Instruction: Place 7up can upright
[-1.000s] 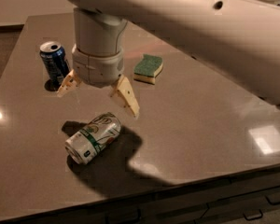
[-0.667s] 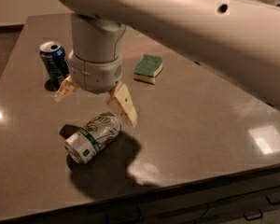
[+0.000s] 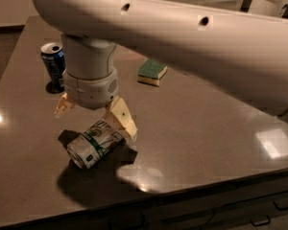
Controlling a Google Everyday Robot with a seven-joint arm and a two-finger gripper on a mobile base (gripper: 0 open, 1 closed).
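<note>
Camera view: the 7up can [image 3: 92, 144] is lying on its side on the table [image 3: 206, 128]. My gripper [image 3: 94, 120] hangs right over it, fingers spread wide, and one tip maybe touches it, hard to say. The blue can [image 3: 54, 63] and sponge [image 3: 152, 72] sit farther back beyond it.

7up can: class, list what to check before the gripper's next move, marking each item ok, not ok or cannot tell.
1. 7up can upright: not ok, it lies on its side on the table.
2. Gripper open: ok, fingers spread.
3. Gripper above the can: ok, close over it.
4. Fingers touching the can: cannot tell.
5. Blue can out of the way: ok, upright and apart.
6. Sponge out of the way: ok, farther back.
</note>
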